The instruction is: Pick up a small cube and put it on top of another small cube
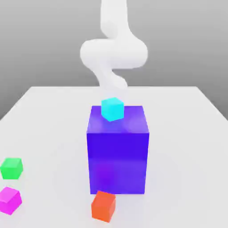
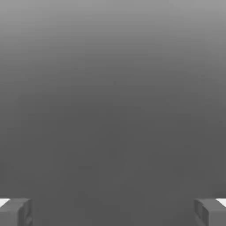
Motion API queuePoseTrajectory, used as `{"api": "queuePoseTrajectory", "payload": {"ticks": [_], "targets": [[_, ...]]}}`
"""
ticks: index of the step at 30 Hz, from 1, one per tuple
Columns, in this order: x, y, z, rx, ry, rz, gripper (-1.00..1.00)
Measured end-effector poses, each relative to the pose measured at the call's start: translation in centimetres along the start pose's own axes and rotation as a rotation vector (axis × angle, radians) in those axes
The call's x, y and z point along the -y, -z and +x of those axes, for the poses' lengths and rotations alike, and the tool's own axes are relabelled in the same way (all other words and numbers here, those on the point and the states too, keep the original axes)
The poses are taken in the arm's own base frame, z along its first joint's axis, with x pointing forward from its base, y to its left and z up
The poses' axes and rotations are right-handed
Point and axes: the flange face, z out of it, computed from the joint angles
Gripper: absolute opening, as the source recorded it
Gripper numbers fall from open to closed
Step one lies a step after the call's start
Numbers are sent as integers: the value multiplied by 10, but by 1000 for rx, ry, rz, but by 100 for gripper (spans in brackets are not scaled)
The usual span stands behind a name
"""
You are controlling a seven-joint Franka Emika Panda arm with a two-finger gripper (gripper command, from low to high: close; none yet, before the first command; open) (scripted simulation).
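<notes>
A large blue-violet block (image 1: 117,151) is seen standing on the pale desk (image 1: 44,120), near the middle of the exterior view. A small cyan cube (image 1: 111,109) is set on the block's top face, at the far edge and slightly turned. On the desk, 3 other small cubes are seen: an orange-red cube (image 1: 103,206) just in front of the block's base, a green cube (image 1: 11,168) well apart toward the exterior view's left, and a magenta cube (image 1: 9,199) near the green one, closer to the camera. None of the 3 is stacked on another. The white arm (image 1: 113,51) is seen rising behind the block. In the hand view, the tool (image 2: 113,212) is shown spread wide, its 2 grey fingertips (image 2: 15,212) at opposite edges with nothing held between them.
</notes>
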Motion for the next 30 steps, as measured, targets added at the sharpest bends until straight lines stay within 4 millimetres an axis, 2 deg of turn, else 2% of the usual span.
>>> {"api": "queuePoseTrajectory", "payload": {"ticks": [4, 8, 16, 20, 24, 30], "targets": [[-29, -74, 25, 90, -42, -61, 0], [-67, -143, 42, 164, -88, -124, 0], [-169, -264, 51, 280, -183, -273, 0], [-237, -310, 50, 316, -241, -364, 0], [-299, -349, 36, 353, -270, -456, 0], [-399, -387, 11, 387, -311, -606, 0]]}}
